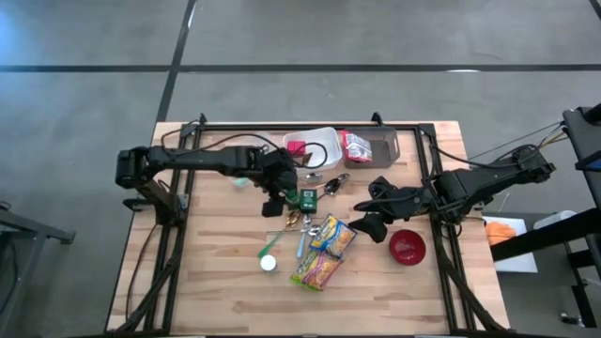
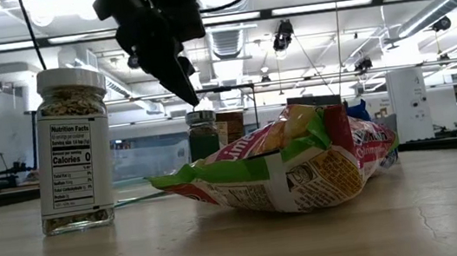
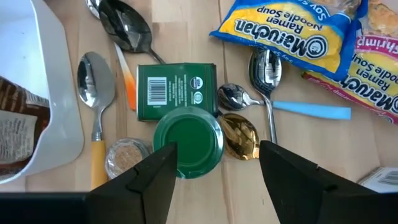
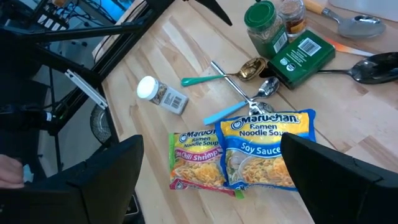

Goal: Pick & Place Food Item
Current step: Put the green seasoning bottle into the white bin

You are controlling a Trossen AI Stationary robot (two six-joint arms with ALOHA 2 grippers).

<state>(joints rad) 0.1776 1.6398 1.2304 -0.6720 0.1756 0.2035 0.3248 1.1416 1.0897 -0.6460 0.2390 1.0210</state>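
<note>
The left pincer [image 3: 214, 165] hangs open just above the green-lidded jar [image 3: 188, 142], which stands on the tabletop [image 3: 205, 199] beside a green box [image 3: 176, 88] — untouched. The right pincer [image 1: 368, 219] waits open over 2 noodle packets [image 4: 264, 149].

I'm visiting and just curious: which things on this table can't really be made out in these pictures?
- White bin, left wrist view: cut off by the picture edge, contents unreadable.
- Green-lidded jar, low view: label hidden behind the ramen packet.
</note>
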